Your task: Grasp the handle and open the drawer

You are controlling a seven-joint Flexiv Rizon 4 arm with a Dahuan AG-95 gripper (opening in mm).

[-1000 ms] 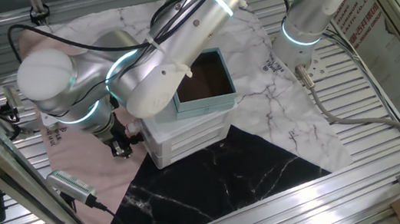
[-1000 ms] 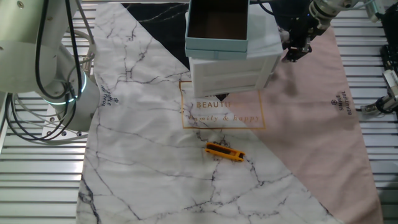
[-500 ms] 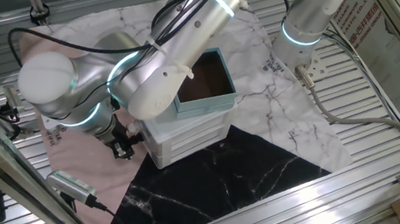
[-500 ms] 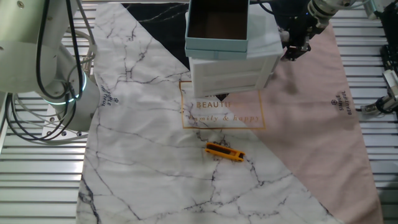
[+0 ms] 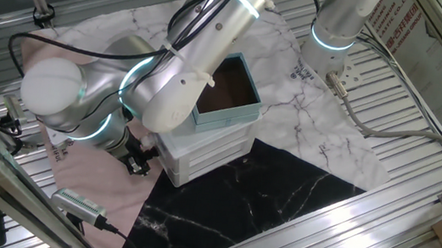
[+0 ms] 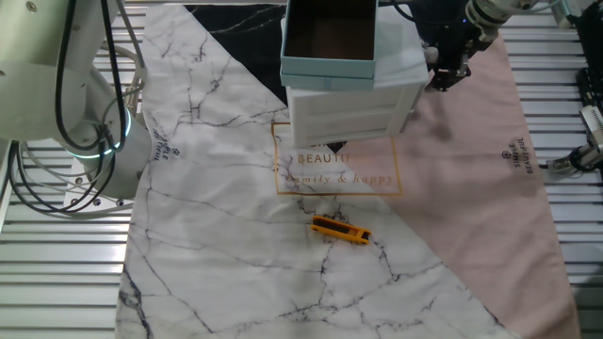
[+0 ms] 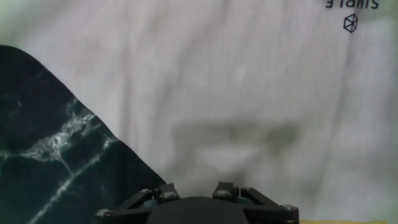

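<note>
Drawer [image 5: 203,167] is the lowest tier of a small white ribbed cabinet [image 6: 350,105] that stands on the cloths in the middle of the tabletop [image 5: 421,163]. An open teal box [image 5: 226,97] with a brown inside sits on the cabinet's top. The front of the drawer faces the pink cloth [image 6: 490,160], the side where the gripper [image 5: 138,163] hangs low, just beside the cabinet. The handle cannot be made out in any view. In one fixed view the arm's bulky silver joints [image 5: 79,97] cover that face. In the other fixed view the dark gripper [image 6: 445,77] sits right against the cabinet's edge and only a sliver of that side shows. Whether the drawer is pulled out at all cannot be told. The hand view is a pale blur with a greyish smudge near its middle, a wedge of black marbled cloth [image 7: 43,155] at the left and part of the gripper's housing cut off at the bottom edge. Both fingertips show there, standing apart, but it cannot be told whether they hold anything. The pink cloth lies bare out to the slatted table edge. A small orange object [image 6: 339,230] lies on the white marbled cloth [image 6: 217,188], well apart from the cabinet. A second arm's base [image 5: 337,24] stands at the far side.
</note>
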